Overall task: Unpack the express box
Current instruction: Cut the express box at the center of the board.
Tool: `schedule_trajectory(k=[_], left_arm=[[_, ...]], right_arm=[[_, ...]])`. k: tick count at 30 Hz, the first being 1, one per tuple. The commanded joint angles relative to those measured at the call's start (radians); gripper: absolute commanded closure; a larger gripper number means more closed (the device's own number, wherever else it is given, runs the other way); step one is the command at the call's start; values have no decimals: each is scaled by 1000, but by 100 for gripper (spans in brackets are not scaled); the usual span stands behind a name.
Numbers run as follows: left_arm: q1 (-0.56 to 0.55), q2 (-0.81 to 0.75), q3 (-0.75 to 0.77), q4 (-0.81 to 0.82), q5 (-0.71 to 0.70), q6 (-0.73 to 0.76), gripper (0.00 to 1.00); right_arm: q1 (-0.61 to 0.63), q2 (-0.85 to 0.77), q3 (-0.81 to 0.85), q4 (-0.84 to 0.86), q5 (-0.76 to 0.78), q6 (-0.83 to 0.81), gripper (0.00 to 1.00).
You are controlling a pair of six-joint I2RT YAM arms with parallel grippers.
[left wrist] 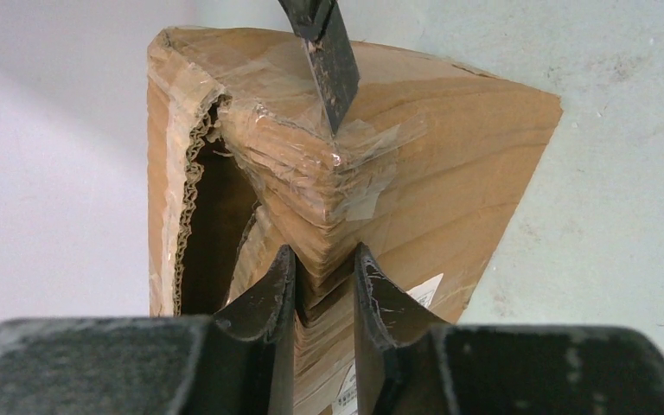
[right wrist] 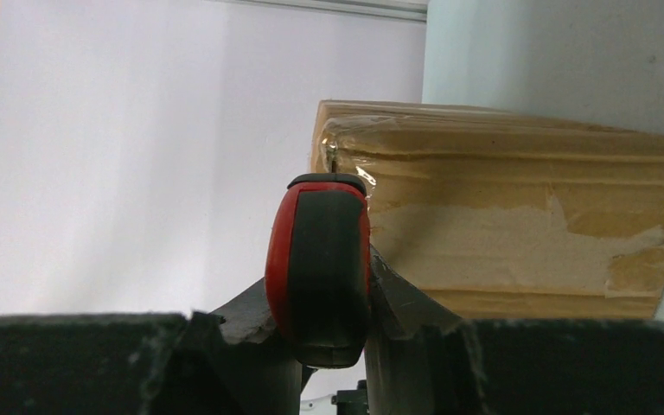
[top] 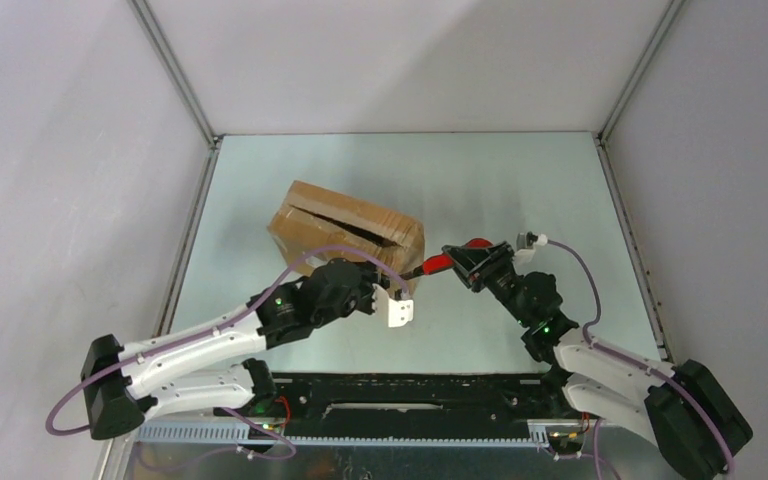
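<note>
The express box (top: 345, 222), brown cardboard with clear tape, lies at an angle on the table, left of centre. A dark slit runs along its top between the flaps. In the left wrist view the box (left wrist: 450, 173) shows a gaping flap on its left side and a small white label (left wrist: 425, 290). My left gripper (top: 392, 284) is shut on the box's near right corner edge, with cardboard between its fingers (left wrist: 281, 294). My right gripper (top: 463, 262) is shut on a red-and-black cutter (right wrist: 320, 259). The cutter's blade (left wrist: 330, 60) touches the taped corner of the box.
The pale green table (top: 520, 190) is fenced by white walls and metal corner rails (top: 175, 75). A black rail (top: 410, 395) carrying the arm bases runs along the near edge. The box's right taped end shows in the right wrist view (right wrist: 519, 216).
</note>
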Motion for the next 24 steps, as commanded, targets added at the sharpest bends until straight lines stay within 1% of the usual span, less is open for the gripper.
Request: schedule_trajectory(k=[1, 7, 11, 15, 19, 24], left_arm=[[-22, -11, -22, 66, -12, -21, 100], [-30, -4, 11, 10, 24, -43, 100], [-30, -22, 14, 15, 62, -68, 100], [-31, -26, 37, 5, 98, -105, 100], [-36, -26, 55, 3, 125, -136, 100], [-42, -9, 95, -20, 146, -185, 100]], right_arm=[[-9, 45, 27, 120, 6, 14, 100], [-18, 122, 27, 229, -8, 35, 100], [-27, 202, 15, 373, -39, 94, 100], [-34, 278, -15, 521, -36, 165, 100], [-27, 294, -28, 542, -8, 175, 100], [-21, 273, -55, 570, 74, 178, 100]])
